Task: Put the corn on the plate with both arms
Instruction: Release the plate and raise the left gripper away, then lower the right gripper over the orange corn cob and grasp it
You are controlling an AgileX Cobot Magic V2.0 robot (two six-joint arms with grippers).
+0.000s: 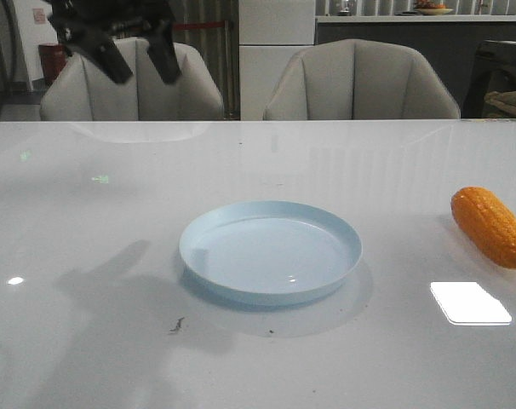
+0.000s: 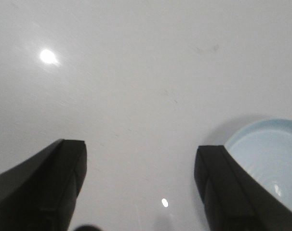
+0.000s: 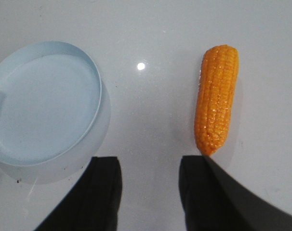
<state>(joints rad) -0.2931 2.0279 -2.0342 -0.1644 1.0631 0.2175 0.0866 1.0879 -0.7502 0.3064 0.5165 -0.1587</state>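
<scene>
The pale blue plate (image 1: 270,251) sits empty at the middle of the white table. The orange corn (image 1: 490,227) lies on the table at the far right, apart from the plate. My left gripper (image 1: 141,58) hangs open and empty high above the table's far left; its wrist view shows open fingers (image 2: 64,183) over bare table with the plate's edge (image 2: 271,159) beside one finger. My right gripper (image 3: 148,166) is open and empty above the table between the plate (image 3: 45,103) and the corn (image 3: 216,98), whose tapered tip is by one finger. The right arm is out of the front view.
Two grey chairs (image 1: 360,81) stand behind the table's far edge. A bright light patch (image 1: 469,302) reflects on the table at the front right, and a small dark speck (image 1: 176,325) lies in front of the plate.
</scene>
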